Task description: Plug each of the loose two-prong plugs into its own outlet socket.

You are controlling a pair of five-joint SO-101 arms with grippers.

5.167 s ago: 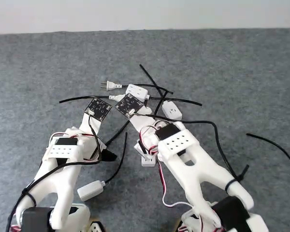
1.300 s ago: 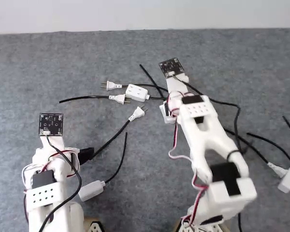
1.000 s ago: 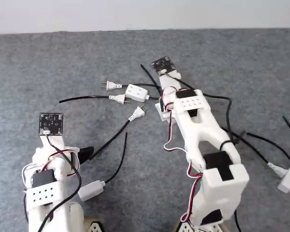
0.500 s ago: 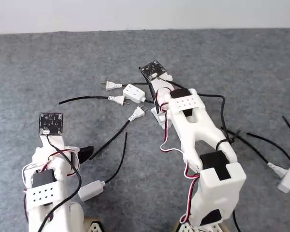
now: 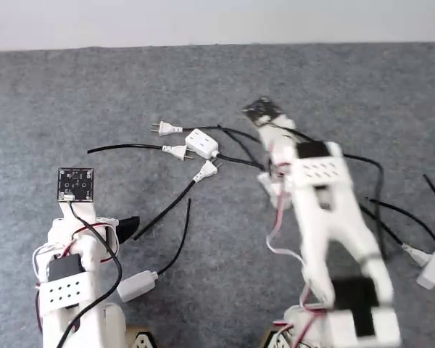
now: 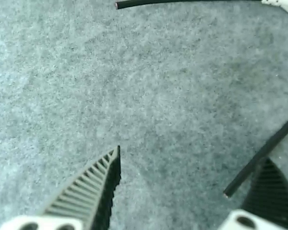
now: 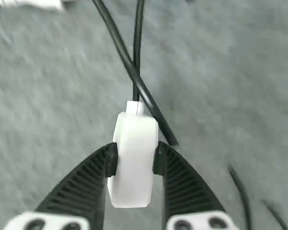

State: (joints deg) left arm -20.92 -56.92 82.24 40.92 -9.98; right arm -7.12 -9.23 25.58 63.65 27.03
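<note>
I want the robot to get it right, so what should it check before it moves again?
1. The white socket is gripped between the right fingers: ok.
2. The left fingers are open and empty, ready for a plug: ok.
3. The nearest loose plug lies free on the carpet: ok.
4. The held socket's cord is free of tangles: not ok, a black cable crosses it.
5. The socket's holes face a plug: cannot tell.
</note>
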